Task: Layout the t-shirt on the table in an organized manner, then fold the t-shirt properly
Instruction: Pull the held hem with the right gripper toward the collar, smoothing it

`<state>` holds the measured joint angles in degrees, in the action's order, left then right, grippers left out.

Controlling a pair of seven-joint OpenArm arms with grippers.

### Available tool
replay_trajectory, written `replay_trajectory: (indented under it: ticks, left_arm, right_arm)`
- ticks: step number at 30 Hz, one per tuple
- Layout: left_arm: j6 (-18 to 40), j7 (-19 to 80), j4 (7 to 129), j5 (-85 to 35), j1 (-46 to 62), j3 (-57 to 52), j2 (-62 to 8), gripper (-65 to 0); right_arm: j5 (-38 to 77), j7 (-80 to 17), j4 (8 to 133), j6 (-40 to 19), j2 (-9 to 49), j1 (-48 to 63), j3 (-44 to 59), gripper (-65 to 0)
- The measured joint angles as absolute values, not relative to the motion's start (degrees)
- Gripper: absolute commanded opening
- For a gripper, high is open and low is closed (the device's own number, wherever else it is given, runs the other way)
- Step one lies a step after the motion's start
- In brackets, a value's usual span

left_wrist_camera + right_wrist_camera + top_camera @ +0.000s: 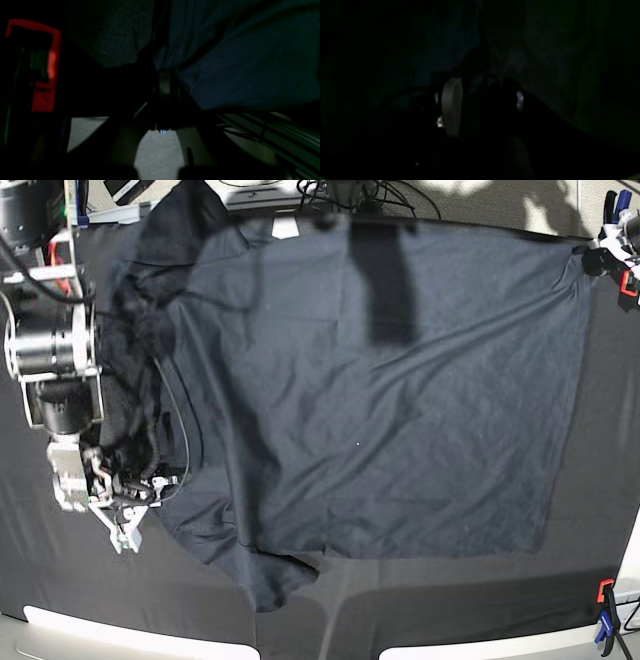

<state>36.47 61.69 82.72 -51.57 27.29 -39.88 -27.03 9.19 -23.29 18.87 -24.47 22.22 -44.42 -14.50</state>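
Dark charcoal-grey short-sleeved soft fabric t-shirt (390, 390) lies spread on the wide table of creased black cloth (60, 580), covering most of the middle and far side. Pale neck label at the far edge, hem toward the right of the base view; one sleeve pokes out at the near edge. Long axis seems to run left-right across the table, collar end toward the left, though the collar itself is hard to make out.

Handling, judged: light, limp, no stiffness; will drape and drag, creases easily, not fragile. Best taken by pinching at corners, shoulder seams or hem edge, not mid-panel.

Right gripper (125, 535) sits at the shirt's near-left edge beside the sleeve, jaws standing apart; whether cloth lies between them I cannot tell. Left gripper (163, 82) is at the far right corner in the base view; its wrist view shows the fingers brought together with dark fabric bunched around them, apparently pinching the shirt. Orange clamp (605, 590) at near right corner
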Motion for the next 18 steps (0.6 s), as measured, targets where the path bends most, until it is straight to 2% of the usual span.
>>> replay_trajectory:
  ticks: [2, 5, 8, 12, 18]
  left_arm:
    - [36.49, 61.69, 82.72, -51.57, 27.27, -39.88, -27.05, -65.0]
    - [36.47, 61.69, 82.72, -51.59, 27.27, -39.88, -27.18, -65.0]
    - [36.47, 61.73, 82.72, -51.59, 27.27, -39.88, -27.22, -65.0]
    - [36.49, 61.8, 82.72, -51.57, 27.27, -39.88, -27.38, -65.0]
    - [36.49, 61.89, 82.72, -51.59, 27.27, -39.88, -27.33, -65.0]
  right_arm:
    - [7.7, -20.21, 19.14, -24.45, 22.04, -43.38, -14.5, -42.7]
    - [3.05, -14.0, 19.22, -23.49, 21.82, -41.98, -14.46, -55.7]
    - [-3.42, -10.92, 19.29, -18.06, 20.8, -41.69, -14.55, -64.9]
    - [-8.97, -11.16, 19.05, -9.34, 21.1, -41.74, -14.61, -65.0]
    - [-9.02, -12.32, 18.68, -7.18, 22.57, -42.52, -14.61, -65.0]
